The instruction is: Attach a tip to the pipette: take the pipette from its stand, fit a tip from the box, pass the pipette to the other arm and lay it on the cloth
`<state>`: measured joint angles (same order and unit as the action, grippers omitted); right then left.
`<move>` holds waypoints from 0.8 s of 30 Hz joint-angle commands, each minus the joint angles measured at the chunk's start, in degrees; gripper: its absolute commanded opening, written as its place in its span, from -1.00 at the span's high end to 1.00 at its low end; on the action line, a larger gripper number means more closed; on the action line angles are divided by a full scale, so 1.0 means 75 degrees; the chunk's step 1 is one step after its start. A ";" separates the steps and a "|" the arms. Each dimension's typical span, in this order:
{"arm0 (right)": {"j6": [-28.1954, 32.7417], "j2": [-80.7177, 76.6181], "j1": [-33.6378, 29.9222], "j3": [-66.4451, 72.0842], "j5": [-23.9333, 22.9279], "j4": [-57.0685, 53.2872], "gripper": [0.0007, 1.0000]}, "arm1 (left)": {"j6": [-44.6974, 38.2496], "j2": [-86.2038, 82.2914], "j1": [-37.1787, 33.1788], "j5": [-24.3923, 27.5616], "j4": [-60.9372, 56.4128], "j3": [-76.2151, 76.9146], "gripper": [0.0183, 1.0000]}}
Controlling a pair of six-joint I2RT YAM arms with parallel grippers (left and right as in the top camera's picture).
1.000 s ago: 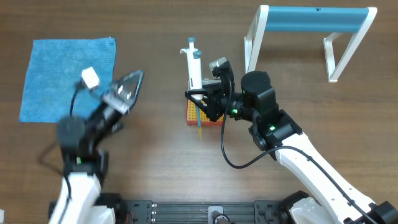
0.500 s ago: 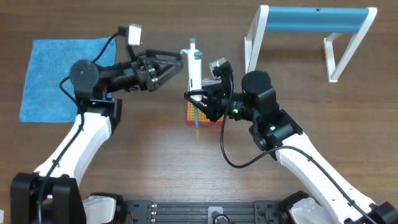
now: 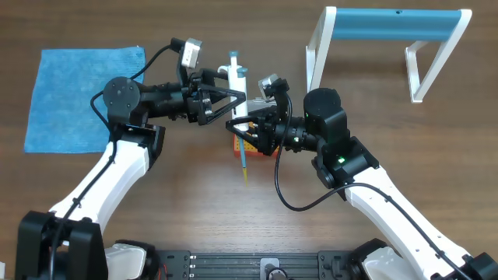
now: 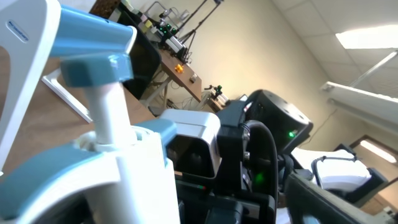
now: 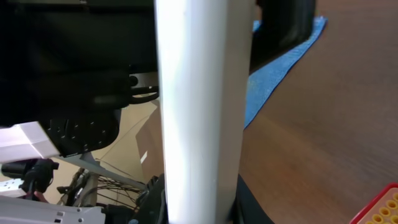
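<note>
While yellow tip (image 3: 243, 165) sits on pipette (image 3: 239, 85) end, pointing toward arm bases, pipette is held over orange box (image 3: 238, 145) on tabletop (image 3: 194, 202). Right tool (image 3: 250, 128) closed tight on pipette body. Left tool (image 3: 233, 105) wide open, fingers either side of pipette upper part; contact not clear. Farther: blue cloth (image 3: 78, 89) lying flat at far left, white-blue stand (image 3: 393, 23) at far right.
</note>
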<state>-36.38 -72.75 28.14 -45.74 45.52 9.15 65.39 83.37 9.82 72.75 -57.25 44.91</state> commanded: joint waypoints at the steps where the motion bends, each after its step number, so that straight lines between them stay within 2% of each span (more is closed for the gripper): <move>1: -0.0207 0.0012 0.0023 -0.0102 0.0388 0.0052 0.84 | -0.0187 0.0073 0.0052 0.0134 -0.0058 0.0207 0.48; 2: -0.0210 0.0012 0.0023 -0.0102 0.0522 0.0050 0.84 | -0.0187 0.0073 0.0052 0.0119 -0.0058 0.0207 0.58; 3: -0.0210 0.0012 0.0026 -0.0102 0.0632 0.0052 0.84 | -0.0187 0.0073 0.0061 0.0099 -0.0058 0.0207 0.83; 4: -0.0213 0.0012 0.0026 -0.0102 0.0764 0.0050 0.84 | -0.0187 0.0073 0.0085 0.0052 -0.0058 0.0207 0.98; 9: -0.0210 0.0012 0.0023 -0.0102 0.0889 0.0050 0.84 | -0.0189 0.0079 0.0309 -0.0160 -0.0058 0.0207 0.98; 10: -0.0207 0.0012 0.0023 -0.0102 0.0886 0.0050 0.05 | -0.0192 0.0079 0.0309 -0.0251 -0.0055 0.0207 0.98; 11: -0.0204 0.0012 0.0023 -0.0102 0.0880 0.0050 -0.44 | -0.0192 0.0079 0.0286 -0.0323 -0.0052 0.0207 0.98; 12: -0.0204 0.0012 0.0015 -0.0102 0.0877 0.0044 -0.52 | -0.0189 0.0079 0.0239 -0.0423 0.0020 0.0207 0.98; 14: -0.0189 0.0012 -0.0067 -0.0090 0.0816 0.0041 -0.51 | -0.0271 0.0079 0.0082 -0.0612 0.0498 0.0204 0.98; 17: 0.0166 0.0015 -0.0367 -0.0085 0.0857 0.0017 -0.52 | -0.1096 0.0079 -0.0312 -0.0898 0.2159 0.0201 0.98; 21: 0.0577 0.0015 -0.1081 -0.0085 0.1719 -0.0055 -0.52 | -0.2043 0.0079 -0.1090 -0.1775 0.4645 0.0201 0.98; 23: 0.0583 0.0015 -0.1600 -0.0085 0.2241 -0.0393 -0.53 | -0.2078 0.0079 -0.1629 -0.2078 0.5590 0.0201 0.98; 24: 0.0583 0.0015 -0.1883 -0.0085 0.2308 -0.0670 -0.53 | -0.2081 0.0079 -0.1848 -0.2241 0.5951 0.0201 0.98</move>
<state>-34.06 -72.44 18.81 -46.04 56.55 6.87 54.46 84.07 0.95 62.02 -17.87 45.67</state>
